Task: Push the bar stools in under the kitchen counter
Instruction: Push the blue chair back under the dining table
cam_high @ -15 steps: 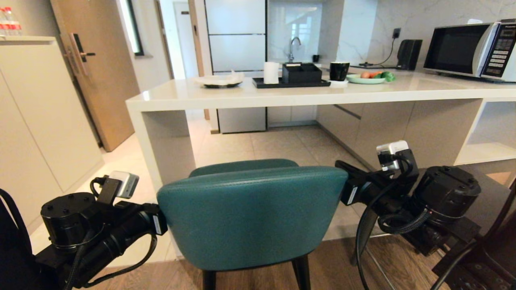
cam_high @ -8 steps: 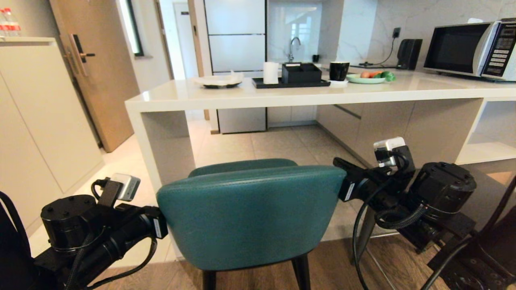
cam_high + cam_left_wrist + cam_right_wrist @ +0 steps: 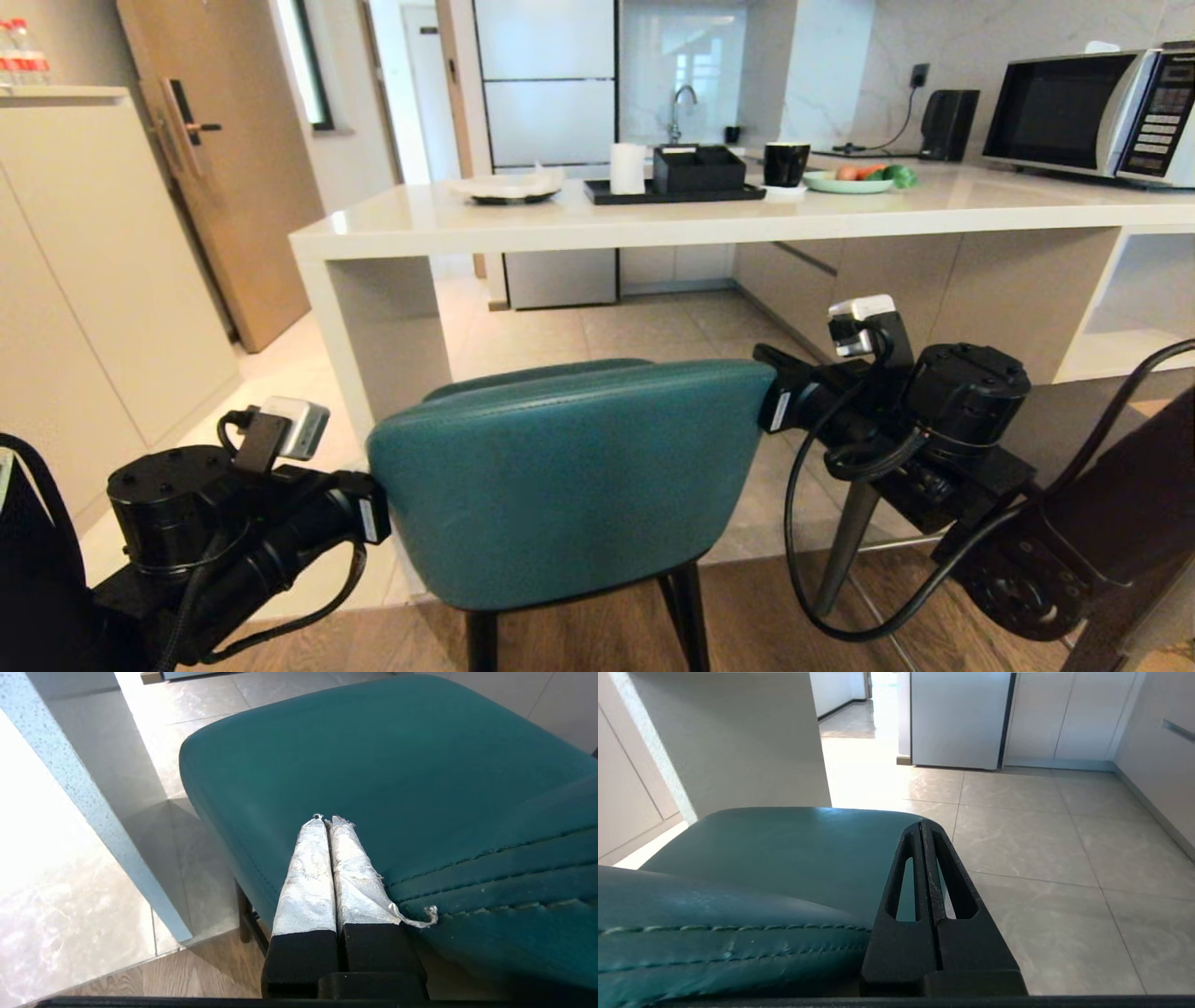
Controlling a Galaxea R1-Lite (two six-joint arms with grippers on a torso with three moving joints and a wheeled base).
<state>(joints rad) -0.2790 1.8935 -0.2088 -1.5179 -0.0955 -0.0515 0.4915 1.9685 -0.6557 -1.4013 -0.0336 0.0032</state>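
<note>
The teal bar stool (image 3: 569, 485) stands with its curved back towards me, a short way before the off-white kitchen counter (image 3: 709, 224). My left gripper (image 3: 327, 819) is shut and empty, its taped fingers lying along the stool's left side above the seat (image 3: 397, 756). At the back's right edge my right gripper (image 3: 921, 822) is shut too, black fingers pressed together beside the teal padding (image 3: 738, 933). In the head view both wrists flank the back, left (image 3: 359, 509) and right (image 3: 767, 359). A grey leg (image 3: 845, 560) and a dark grey surface (image 3: 1074, 411) show behind the right arm.
The counter's slab side panel (image 3: 383, 327) stands just left of the stool. On the top sit a plate (image 3: 509, 187), a black tray (image 3: 672, 193), a mug (image 3: 786, 163), a vegetable dish (image 3: 854, 182) and a microwave (image 3: 1092, 112). Tiled floor (image 3: 653, 327) runs under the counter.
My right arm has moved forward along the stool's right edge, and that side of the back has shifted slightly towards the counter. The left arm has hardly moved.
</note>
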